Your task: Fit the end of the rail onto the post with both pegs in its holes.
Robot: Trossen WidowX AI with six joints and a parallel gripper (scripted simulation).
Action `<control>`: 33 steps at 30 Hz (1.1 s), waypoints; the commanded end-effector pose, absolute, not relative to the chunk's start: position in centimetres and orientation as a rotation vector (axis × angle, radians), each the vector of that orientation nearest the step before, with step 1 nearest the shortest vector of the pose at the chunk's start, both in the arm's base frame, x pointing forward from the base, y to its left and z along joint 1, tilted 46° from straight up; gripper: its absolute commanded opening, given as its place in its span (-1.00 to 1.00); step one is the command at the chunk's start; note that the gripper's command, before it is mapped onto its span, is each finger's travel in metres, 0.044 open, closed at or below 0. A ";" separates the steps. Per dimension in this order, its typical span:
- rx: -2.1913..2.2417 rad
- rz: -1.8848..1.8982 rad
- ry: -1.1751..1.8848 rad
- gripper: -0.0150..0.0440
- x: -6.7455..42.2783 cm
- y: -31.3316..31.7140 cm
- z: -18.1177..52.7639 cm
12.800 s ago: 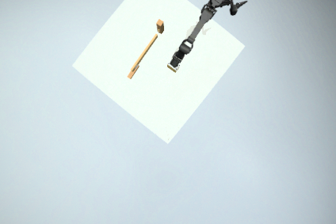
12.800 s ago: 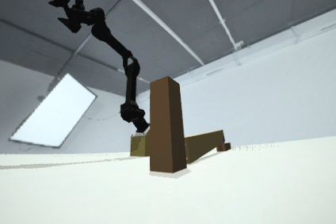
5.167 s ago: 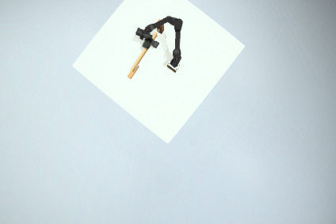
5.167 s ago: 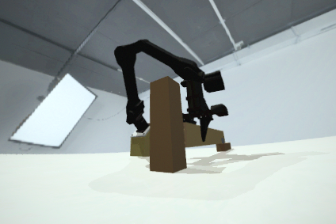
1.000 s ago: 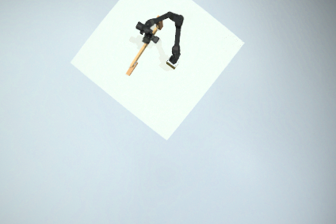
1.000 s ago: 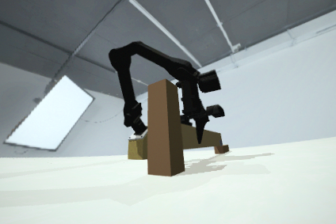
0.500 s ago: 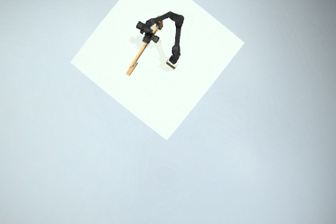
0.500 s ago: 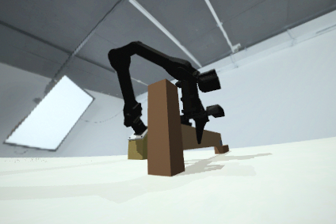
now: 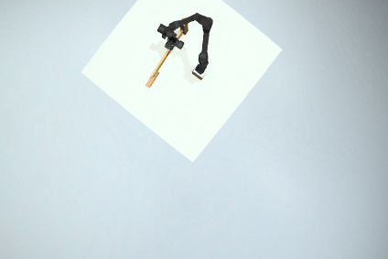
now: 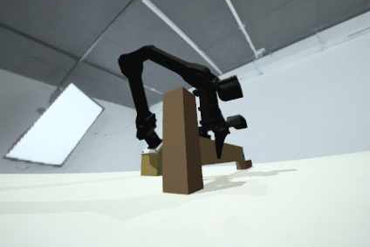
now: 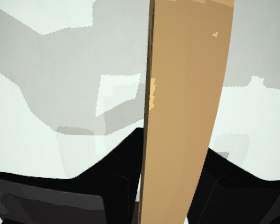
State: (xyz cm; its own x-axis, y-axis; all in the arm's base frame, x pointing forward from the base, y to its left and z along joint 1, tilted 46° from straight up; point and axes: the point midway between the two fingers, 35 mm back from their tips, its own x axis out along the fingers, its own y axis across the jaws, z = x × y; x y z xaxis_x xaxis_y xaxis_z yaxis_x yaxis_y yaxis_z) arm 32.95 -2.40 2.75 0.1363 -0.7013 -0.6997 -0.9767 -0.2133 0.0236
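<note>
The long wooden rail (image 9: 161, 62) (image 10: 231, 153) (image 11: 184, 110) runs from the post toward the low footboard block (image 10: 244, 164). The short wooden post (image 10: 181, 142) (image 9: 185, 29) stands upright, and in the exterior view it hides the rail's near end. The pegs and the holes are hidden, so I cannot tell whether they are engaged. My gripper (image 9: 173, 43) (image 10: 219, 147) (image 11: 158, 135) is shut on the rail, one dark finger on each side, close to the post end. The rail's near part is lifted off the table.
The arm's base stands on a small wooden pedestal (image 10: 150, 164) (image 9: 199, 72) beside the post. The white table top (image 9: 220, 99) is a square that ends well away from the rail on every side.
</note>
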 end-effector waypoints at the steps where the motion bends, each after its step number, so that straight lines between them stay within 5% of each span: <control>1: -1.985 0.824 1.596 -0.49 33.2 -2.3 3.3; 33: -1.985 0.823 1.596 -0.49 33.4 -3.0 4.0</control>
